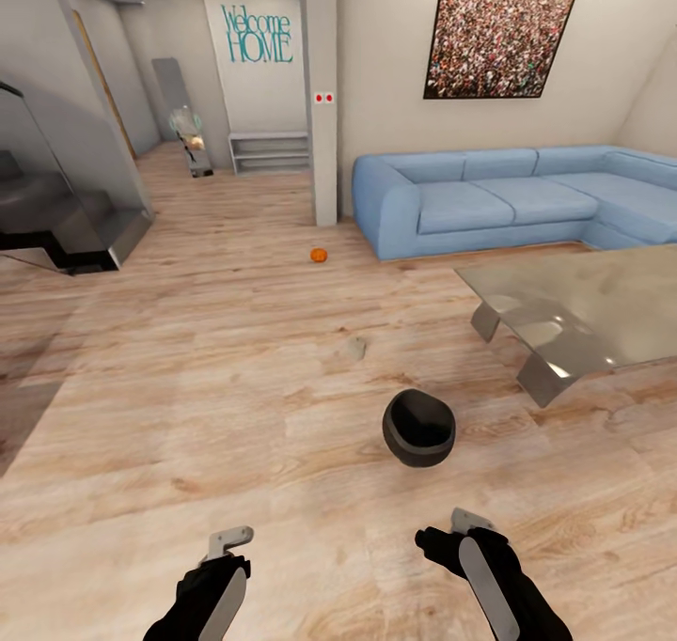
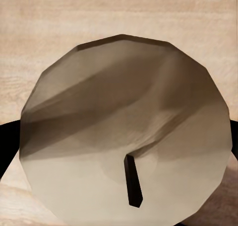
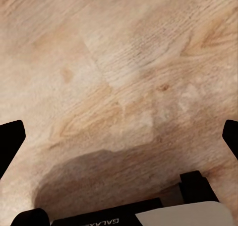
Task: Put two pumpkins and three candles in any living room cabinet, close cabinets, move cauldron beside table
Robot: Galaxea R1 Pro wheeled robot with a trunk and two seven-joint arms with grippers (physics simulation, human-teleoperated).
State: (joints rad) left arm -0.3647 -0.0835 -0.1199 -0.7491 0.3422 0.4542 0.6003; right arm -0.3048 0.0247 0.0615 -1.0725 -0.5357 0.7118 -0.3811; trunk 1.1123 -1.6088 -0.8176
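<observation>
A pale beige candle with a dark wick sits close to the camera in the left wrist view, between the black fingers of my left gripper, which is shut on it. My right gripper hangs open over bare floor, its fingers wide apart. The black cauldron stands on the floor just ahead of the right gripper, near the glass-topped table. A second small candle lies on the floor beyond it. An orange pumpkin rests farther off by the pillar. The cabinet is out of view.
A blue corner sofa lines the back right wall behind the table. A white pillar stands mid-room, with a low white shelf behind it. Dark stairs rise at the left. Wood floor stretches ahead.
</observation>
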